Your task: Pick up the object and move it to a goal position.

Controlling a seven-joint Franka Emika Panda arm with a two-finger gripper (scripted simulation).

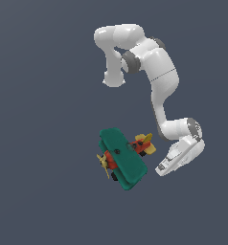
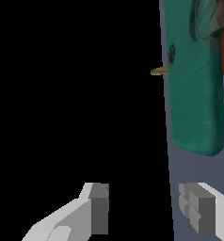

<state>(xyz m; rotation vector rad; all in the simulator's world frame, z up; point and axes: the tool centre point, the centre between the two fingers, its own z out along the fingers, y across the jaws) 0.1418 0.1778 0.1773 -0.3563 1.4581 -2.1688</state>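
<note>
Gripper (image 2: 144, 209) is spread wide with nothing between the fingers (image 2: 99, 207), jaws released, sitting off to the exterior view's right of the toy biplane (image 1: 123, 160) and not touching it. Biplane rests on the grey surface (image 1: 39, 191), teal wings (image 2: 194, 94) stacked, yellow propeller (image 1: 104, 163) toward the exterior view's left, yellow tail (image 1: 145, 141) pointing toward the arm. In the wrist view the plane is off-centre, much of a wing, part of the red body and the propeller tip (image 2: 158, 71) show, so the approach is not lined up. Risks, as I judge: closing from this offset catches a wing corner only, plane twists or slips; a finger coming in low nudges the tail and spins the toy away; wide flat wings may not fit between the jaws unless they go across the red body (image 1: 137, 147). No goal marker visible, so placement can't be checked.
</note>
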